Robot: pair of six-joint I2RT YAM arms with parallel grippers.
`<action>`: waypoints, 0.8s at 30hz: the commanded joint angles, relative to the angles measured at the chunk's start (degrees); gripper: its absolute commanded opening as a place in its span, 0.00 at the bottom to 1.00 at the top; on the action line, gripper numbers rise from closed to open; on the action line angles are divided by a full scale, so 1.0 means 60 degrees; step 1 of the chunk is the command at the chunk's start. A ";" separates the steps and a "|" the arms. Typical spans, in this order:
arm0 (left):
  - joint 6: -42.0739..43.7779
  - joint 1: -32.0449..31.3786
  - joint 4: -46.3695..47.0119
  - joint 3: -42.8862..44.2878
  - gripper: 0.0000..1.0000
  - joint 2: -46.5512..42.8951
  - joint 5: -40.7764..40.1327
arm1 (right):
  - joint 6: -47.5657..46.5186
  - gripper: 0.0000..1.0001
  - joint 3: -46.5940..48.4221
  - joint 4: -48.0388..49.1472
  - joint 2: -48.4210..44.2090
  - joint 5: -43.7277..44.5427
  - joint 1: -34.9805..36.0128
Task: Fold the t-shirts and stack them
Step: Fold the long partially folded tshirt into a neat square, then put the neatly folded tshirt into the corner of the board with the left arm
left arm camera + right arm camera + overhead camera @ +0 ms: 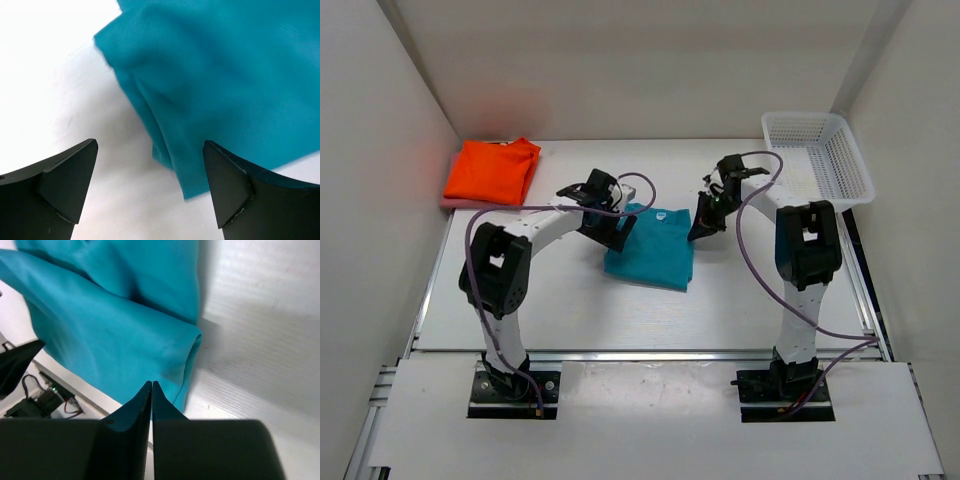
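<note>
plain white walls [650,70] on three sides of a white table [570,310], soft even light

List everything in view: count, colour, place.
orange t-shirt: 1, bright orange, folded, table's far-left corner
pink t-shirt: 1, rose-pink, under the orange one, only an edge showing
teal t-shirt: 1, teal, folded, table centre
basket: 1, white plastic lattice, far-right corner
table: 1, white
left arm: 1, white and black; left gripper open over the teal t-shirt's edge
right arm: 1, white and black; right gripper shut at the teal t-shirt's right edge
</note>
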 commanded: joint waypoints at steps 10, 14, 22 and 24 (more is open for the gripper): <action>-0.0507 0.0548 0.0551 -0.1460 0.99 -0.1866 0.2858 | -0.0014 0.42 -0.1719 -0.0075 -0.2325 0.0361 -0.0509; -0.0830 0.0520 0.0757 -0.1562 0.99 -0.1515 0.3272 | 0.0439 0.52 -0.2303 0.0612 -0.2296 0.0068 -0.0348; -0.1342 0.0446 0.0801 -0.1066 0.98 -0.0401 0.2849 | 0.0807 0.54 -0.2262 0.1009 -0.1476 0.0257 0.0004; -0.1387 0.0504 0.0669 -0.0728 0.99 0.0154 0.2570 | 0.0894 0.53 -0.2130 0.0952 -0.1199 0.0273 0.0091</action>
